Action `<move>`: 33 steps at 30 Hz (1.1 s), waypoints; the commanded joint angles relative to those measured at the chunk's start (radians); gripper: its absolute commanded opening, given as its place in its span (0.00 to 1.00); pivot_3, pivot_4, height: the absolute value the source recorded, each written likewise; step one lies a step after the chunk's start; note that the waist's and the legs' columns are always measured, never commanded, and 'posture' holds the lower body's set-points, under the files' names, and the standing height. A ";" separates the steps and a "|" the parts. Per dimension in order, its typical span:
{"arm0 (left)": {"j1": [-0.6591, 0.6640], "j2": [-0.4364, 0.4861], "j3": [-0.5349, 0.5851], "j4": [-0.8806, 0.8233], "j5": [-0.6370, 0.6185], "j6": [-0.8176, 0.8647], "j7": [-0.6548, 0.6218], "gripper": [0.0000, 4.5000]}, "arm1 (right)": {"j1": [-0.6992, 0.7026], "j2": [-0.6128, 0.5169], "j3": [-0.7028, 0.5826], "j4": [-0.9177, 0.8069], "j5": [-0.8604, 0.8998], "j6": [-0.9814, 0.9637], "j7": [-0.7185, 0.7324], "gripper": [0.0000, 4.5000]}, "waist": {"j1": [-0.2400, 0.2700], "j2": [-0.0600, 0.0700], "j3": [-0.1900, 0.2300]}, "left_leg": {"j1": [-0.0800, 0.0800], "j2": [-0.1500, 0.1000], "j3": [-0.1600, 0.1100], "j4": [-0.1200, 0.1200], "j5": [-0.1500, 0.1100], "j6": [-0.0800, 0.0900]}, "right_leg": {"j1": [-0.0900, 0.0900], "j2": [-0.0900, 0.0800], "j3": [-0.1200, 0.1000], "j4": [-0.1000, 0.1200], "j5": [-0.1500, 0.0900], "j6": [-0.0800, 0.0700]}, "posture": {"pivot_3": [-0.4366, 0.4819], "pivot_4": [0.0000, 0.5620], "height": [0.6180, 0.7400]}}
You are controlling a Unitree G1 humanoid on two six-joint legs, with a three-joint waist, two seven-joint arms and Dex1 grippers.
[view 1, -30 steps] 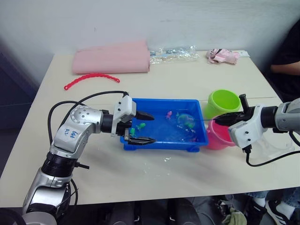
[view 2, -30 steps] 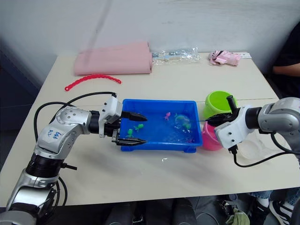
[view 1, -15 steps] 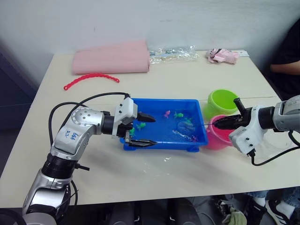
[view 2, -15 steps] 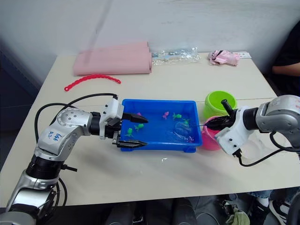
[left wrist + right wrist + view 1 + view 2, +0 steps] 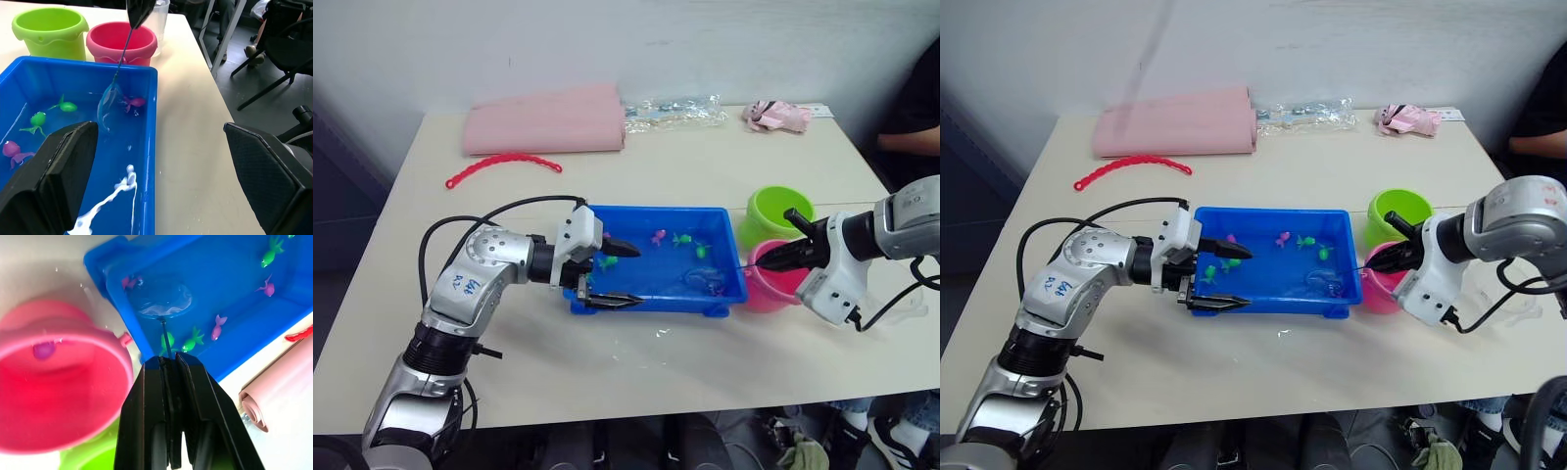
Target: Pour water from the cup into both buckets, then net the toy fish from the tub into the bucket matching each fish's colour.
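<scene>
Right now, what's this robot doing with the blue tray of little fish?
It is fishing. The right gripper holds a small net by its handle, the hoop dipped in the blue tub beside a pink fish. The left gripper is open around the tub's other end. One pink fish lies in the pink bucket.

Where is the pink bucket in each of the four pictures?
Left eye view: pink bucket at the right end of the blue tub, in front of the green bucket.
Right eye view: same spot.
Left wrist view: beyond the tub's end wall.
Right wrist view: beside the tub's corner, near the net.
Shared landmark: the blue tub.
</scene>
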 commanded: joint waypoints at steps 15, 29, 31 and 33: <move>-0.003 -0.006 0.010 -0.035 -0.022 -0.009 0.011 0.99 | -0.027 -0.031 0.061 -0.001 0.194 0.050 0.124 0.00 | 0.002 0.002 0.001 | 0.000 0.000 0.000 0.000 0.000 0.000 | 0.000 0.000 0.000 0.000 0.000 0.000 | 0.48 0.27 0.98; -0.004 -0.003 0.010 -0.037 -0.031 -0.002 0.009 0.99 | 0.075 -0.011 -0.079 -0.079 0.168 0.347 0.084 0.00 | 0.004 0.002 0.001 | 0.000 0.000 0.000 0.000 0.000 0.000 | 0.000 0.000 0.000 0.000 0.000 0.000 | 0.48 0.27 0.98; -0.003 -0.002 0.011 -0.040 -0.033 0.001 0.010 0.99 | 0.106 -0.019 -0.087 -0.092 0.172 0.360 0.087 0.00 | 0.004 0.002 0.001 | 0.000 0.000 0.000 0.000 0.000 0.000 | 0.000 0.000 0.000 0.000 0.000 0.000 | 0.48 0.27 0.98; -0.003 0.001 0.012 -0.041 -0.034 0.002 0.011 0.99 | 0.140 -0.023 -0.099 -0.116 0.178 0.372 0.087 0.00 | 0.003 0.002 0.001 | 0.000 0.000 0.000 0.000 0.000 0.000 | 0.000 0.000 0.000 0.000 0.000 0.000 | 0.48 0.27 0.98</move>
